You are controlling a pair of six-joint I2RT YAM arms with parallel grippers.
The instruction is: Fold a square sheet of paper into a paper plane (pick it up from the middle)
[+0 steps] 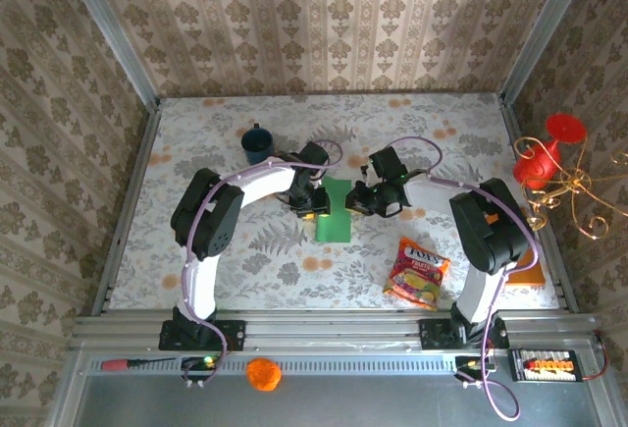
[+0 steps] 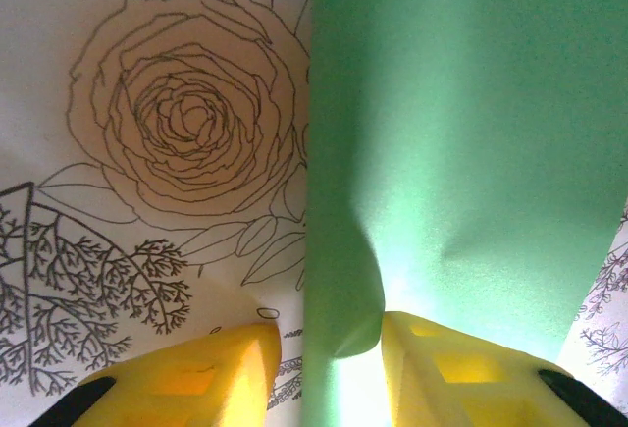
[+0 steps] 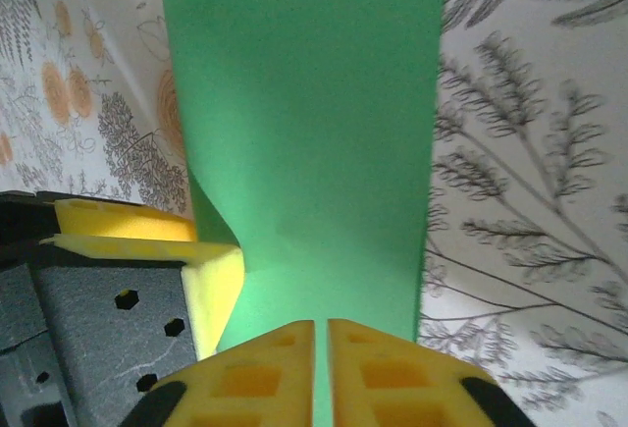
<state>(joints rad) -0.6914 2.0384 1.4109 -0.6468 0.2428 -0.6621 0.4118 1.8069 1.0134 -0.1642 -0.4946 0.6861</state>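
On table (image 1: 245, 260), green sheet (image 1: 334, 221) between claws: left claw (image 2: 331, 348) parted astride raised edge; right claw (image 3: 321, 334) almost closed over sheet.

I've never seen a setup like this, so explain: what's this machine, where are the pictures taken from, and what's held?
Two robot arms are bolted at the near edge of a table. One picture looks down from above; the other two come from wrist cameras, with yellow fingers at the bottom. On the table are a green paper sheet, a blue mug and a snack packet. The right gripper is almost shut above the paper, holding nothing; the left gripper stands open with the paper's edge between its fingers.
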